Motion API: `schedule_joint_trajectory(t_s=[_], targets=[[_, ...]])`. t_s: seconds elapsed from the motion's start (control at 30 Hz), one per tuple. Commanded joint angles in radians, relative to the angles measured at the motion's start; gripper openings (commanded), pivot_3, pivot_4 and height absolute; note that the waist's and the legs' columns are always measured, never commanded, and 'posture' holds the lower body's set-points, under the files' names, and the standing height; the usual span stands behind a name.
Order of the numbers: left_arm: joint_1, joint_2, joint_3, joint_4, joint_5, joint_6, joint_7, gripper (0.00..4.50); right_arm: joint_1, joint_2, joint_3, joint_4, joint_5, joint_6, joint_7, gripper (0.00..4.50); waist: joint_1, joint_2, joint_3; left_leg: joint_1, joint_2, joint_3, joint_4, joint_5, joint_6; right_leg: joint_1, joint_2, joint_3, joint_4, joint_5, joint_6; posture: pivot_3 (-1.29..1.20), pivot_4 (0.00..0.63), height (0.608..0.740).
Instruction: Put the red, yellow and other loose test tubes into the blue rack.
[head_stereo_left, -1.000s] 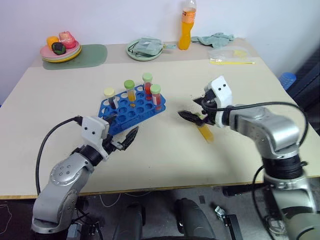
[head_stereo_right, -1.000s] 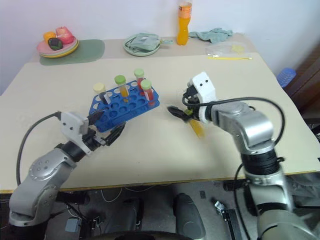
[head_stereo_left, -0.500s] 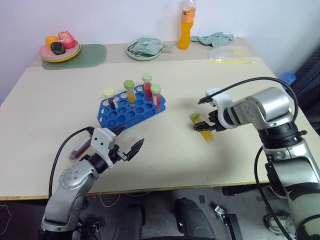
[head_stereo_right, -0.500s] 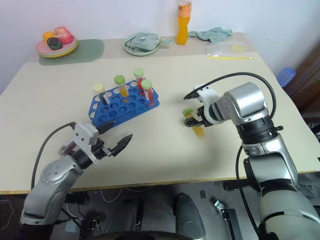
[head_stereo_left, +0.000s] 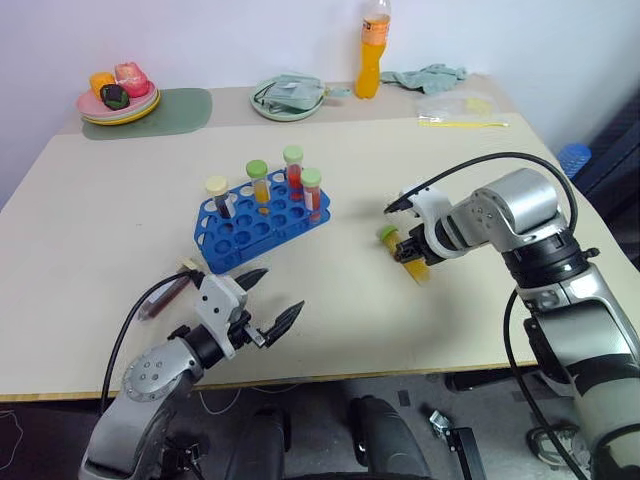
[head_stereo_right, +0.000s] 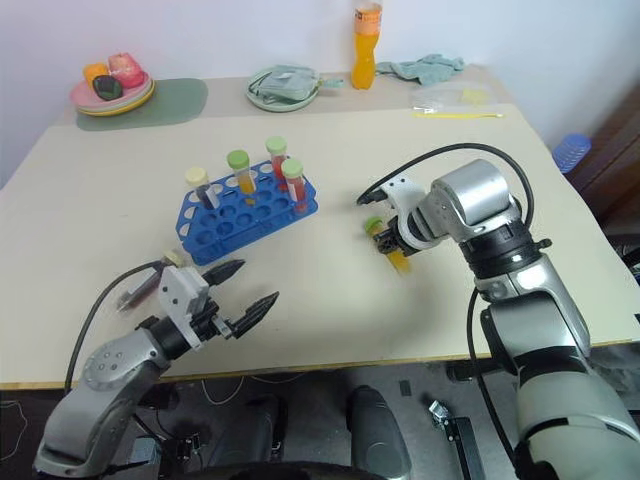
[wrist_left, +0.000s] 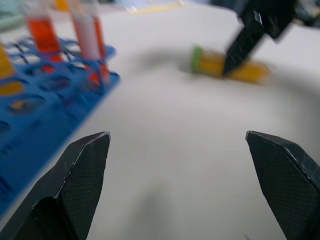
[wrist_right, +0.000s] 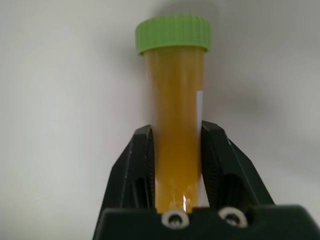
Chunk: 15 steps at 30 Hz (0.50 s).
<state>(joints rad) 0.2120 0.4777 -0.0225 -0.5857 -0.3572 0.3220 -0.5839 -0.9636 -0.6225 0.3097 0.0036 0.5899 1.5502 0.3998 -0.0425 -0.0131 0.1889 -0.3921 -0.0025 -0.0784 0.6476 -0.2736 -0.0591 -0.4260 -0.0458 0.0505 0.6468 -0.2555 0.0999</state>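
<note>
left gripper (head_stereo_left: 268, 300) spread wide, empty, near table edge | right gripper (wrist_right: 176, 150) clamped on yellow tube (wrist_right: 176, 125) lying on table (head_stereo_left: 100, 230) | lift straight, tip upright, cap up | blue rack (head_stereo_left: 262, 218) beyond: aim for free hole

Test tubes: four standing in rack (head_stereo_left: 262, 222), two lying loose. One bottle (head_stereo_left: 373, 52).

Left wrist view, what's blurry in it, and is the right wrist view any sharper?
In the left wrist view, the left hand's own fingers are crisp, while the blue rack and the yellow tube lying on the table beyond look soft and out of focus. In the right wrist view, the yellow tube's green cap is sharp, with a soft shadow beside the tube.
</note>
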Motion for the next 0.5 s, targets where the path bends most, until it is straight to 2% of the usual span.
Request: schedule_joint_trajectory(t_s=[0.03,0.13,0.2,0.27,0.33,0.43,0.5], targets=[[0.032,0.034,0.037,-0.033,-0.027,-0.009,-0.039,4.50,0.094,0.015,-0.105,-0.259,0.069,-0.219,0.124,0.76,-0.001,0.000,0.000,0.000,0.000,0.000,0.000,0.000,0.000,0.000,0.000,0.000,0.000,0.000,0.000,0.00,0.150,0.740],[0.051,0.036,0.094,0.008,-0.044,-0.031,-0.038,4.50,0.195,0.138,-0.198,-0.323,0.103,-0.394,0.151,0.76,-0.002,-0.001,-0.001,0.000,0.000,0.001,0.001,0.000,0.000,0.001,0.000,0.000,0.000,0.000,0.001,0.00,0.150,0.740],[0.053,0.014,0.141,0.051,-0.043,-0.063,-0.017,4.50,0.244,0.228,-0.171,-0.324,0.038,-0.581,0.153,0.76,-0.002,0.000,0.000,0.001,0.000,0.001,0.001,0.000,0.000,0.001,0.000,0.000,0.001,0.000,0.001,0.00,0.150,0.740],[0.034,-0.036,0.191,0.117,-0.017,-0.113,0.050,4.50,0.269,0.315,-0.088,-0.273,-0.093,-0.793,0.122,0.76,-0.002,0.000,0.000,0.001,0.000,0.001,0.001,0.000,0.000,0.001,0.000,0.000,0.001,0.000,0.001,0.00,0.150,0.740],[0.017,-0.078,0.225,0.170,0.010,-0.159,0.102,4.50,0.273,0.417,-0.043,-0.182,-0.196,-0.964,0.063,0.76,-0.002,-0.001,-0.001,0.001,0.000,0.001,0.002,0.000,0.000,0.001,0.000,0.000,0.001,0.000,0.001,0.00,0.150,0.740],[-0.002,-0.137,0.258,0.217,0.029,-0.212,0.167,4.50,0.258,0.606,-0.049,0.027,-0.290,-1.215,-0.033,0.76,-0.002,-0.001,-0.001,0.002,0.000,0.000,0.001,0.000,0.000,0.000,0.000,0.000,0.002,0.000,0.000,0.00,0.150,0.740],[-0.006,-0.161,0.258,0.232,0.045,-0.232,0.192,4.50,0.234,0.679,-0.036,0.179,-0.364,-1.363,-0.059,0.76,0.000,-0.002,-0.001,0.001,0.000,0.001,0.001,0.000,-0.001,0.000,-0.001,0.000,0.002,0.000,0.000,0.00,0.150,0.740]])
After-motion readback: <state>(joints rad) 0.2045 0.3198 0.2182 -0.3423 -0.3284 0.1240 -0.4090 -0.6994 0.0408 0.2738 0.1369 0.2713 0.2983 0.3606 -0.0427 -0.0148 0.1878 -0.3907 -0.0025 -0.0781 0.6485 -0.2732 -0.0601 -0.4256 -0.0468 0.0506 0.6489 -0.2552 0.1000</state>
